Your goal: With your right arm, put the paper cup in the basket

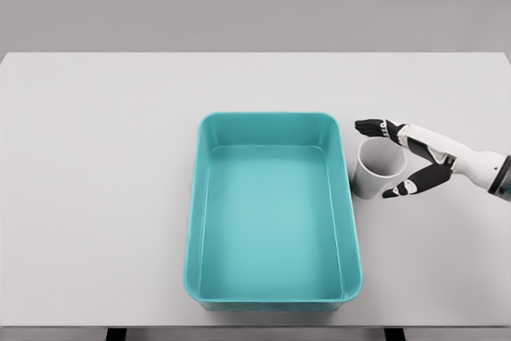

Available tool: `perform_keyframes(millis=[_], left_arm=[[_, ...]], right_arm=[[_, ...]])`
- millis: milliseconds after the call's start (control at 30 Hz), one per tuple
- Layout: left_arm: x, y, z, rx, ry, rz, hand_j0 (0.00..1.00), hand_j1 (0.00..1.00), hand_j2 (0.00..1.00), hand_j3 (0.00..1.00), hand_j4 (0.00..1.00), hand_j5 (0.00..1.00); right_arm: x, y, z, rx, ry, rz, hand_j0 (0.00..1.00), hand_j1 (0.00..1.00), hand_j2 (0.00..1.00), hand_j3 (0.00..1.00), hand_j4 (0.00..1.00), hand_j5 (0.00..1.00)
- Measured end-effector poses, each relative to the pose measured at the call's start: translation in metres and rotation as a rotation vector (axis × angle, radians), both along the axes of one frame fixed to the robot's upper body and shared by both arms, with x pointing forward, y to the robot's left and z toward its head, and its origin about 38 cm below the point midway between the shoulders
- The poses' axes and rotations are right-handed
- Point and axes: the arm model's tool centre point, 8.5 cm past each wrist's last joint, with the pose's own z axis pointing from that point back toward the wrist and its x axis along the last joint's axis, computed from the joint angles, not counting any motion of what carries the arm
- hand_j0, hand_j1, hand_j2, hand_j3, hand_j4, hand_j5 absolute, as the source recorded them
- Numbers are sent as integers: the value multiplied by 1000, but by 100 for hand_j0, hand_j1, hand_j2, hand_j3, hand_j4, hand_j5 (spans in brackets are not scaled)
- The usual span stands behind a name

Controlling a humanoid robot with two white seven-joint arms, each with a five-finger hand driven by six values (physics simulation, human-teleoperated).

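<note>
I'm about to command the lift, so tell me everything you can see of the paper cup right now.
The paper cup is plain white with a light grey inside, tapered, and looks empty. It sits on the table just right of the teal basket, near the basket's far right corner, upright so its open mouth faces up. The right hand brackets its rim, fingers above and thumb below; whether they actually press on it cannot be told. Nothing else is near it.

A white rectangular table (96,197) spans the full width of the view. A plain grey wall (255,1) stands beyond its far edge. Dark supports (116,334) show beneath its near edge.
</note>
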Motion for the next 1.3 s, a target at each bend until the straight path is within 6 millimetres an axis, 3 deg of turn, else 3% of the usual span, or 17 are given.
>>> perform_keyframes(millis=[433, 667, 1000, 1167, 1300], left_arm=[[0, 0, 0, 0, 0, 0, 100, 100, 100, 100, 100, 100], [0, 0, 0, 0, 0, 0, 100, 100, 100, 100, 100, 100], [0, 0, 0, 0, 0, 0, 100, 100, 100, 100, 100, 100], [0, 0, 0, 0, 0, 0, 100, 100, 100, 100, 100, 100], [0, 0, 0, 0, 0, 0, 100, 100, 100, 100, 100, 100]], right_arm=[[-1, 4, -3, 9, 8, 9, 100, 100, 100, 100, 100, 100], [-2, 5, -3, 13, 10, 10, 82, 82, 82, 82, 82, 82], [-2, 1, 2, -1, -8, 14, 81, 81, 81, 81, 81, 81], [-2, 0, 3, -3, -14, 13, 71, 71, 71, 71, 71, 71], [-2, -1, 4, -2, -17, 13, 72, 72, 72, 72, 72, 72]])
